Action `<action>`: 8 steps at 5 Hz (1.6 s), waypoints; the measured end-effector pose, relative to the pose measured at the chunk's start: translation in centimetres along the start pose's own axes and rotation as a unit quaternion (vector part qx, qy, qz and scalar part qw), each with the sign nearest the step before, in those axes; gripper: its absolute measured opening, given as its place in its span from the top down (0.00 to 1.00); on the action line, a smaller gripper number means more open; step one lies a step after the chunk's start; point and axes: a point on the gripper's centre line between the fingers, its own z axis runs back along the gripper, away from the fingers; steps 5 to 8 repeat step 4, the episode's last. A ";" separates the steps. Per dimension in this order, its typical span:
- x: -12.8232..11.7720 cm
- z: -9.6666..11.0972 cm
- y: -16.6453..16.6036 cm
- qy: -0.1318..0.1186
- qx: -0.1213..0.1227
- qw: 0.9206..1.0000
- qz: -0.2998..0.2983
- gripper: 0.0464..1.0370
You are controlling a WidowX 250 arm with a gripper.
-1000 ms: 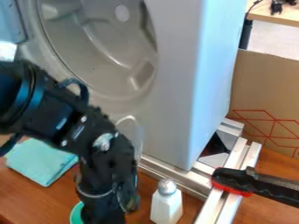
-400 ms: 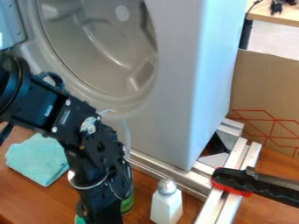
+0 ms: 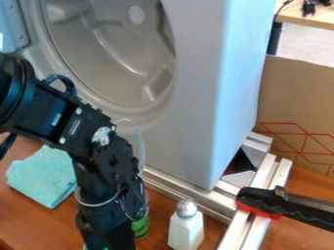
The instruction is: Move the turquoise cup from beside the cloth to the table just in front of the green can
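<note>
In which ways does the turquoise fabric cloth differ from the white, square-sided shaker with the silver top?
The turquoise fabric cloth lies low and spread out, while the white shaker stands upright. The cloth is one colour; the shaker has a silver domed top. The cloth looks soft, the shaker rigid. Both rest on the brown wooden table.

We see a wood tabletop [image 3: 29,212] with a smooth, faintly glossy brown surface, a soft, matt turquoise cloth [image 3: 42,177], and a smooth white shaker [image 3: 186,230] with a shiny metal-looking cap [image 3: 186,208]. We find bare, satin metal on the slotted rails [image 3: 264,178], smooth grey plastic-looking molding on the washer drum panel [image 3: 108,53], and matt brown cardboard [image 3: 297,93].
</note>
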 end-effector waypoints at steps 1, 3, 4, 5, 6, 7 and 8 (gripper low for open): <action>-0.1 1.5 -0.1 -0.018 0.001 1.000 -0.008 0.03; -2.0 6.5 3.2 -0.124 0.015 0.992 0.010 0.04; -2.9 7.1 6.8 -0.043 0.070 0.995 0.063 0.04; -2.9 7.1 6.8 -0.043 0.070 0.995 0.063 0.04; -2.9 7.1 6.8 -0.043 0.070 0.995 0.063 0.04; -2.9 7.1 6.8 -0.043 0.070 0.995 0.063 0.04; -2.9 7.1 6.8 -0.043 0.070 0.995 0.063 0.04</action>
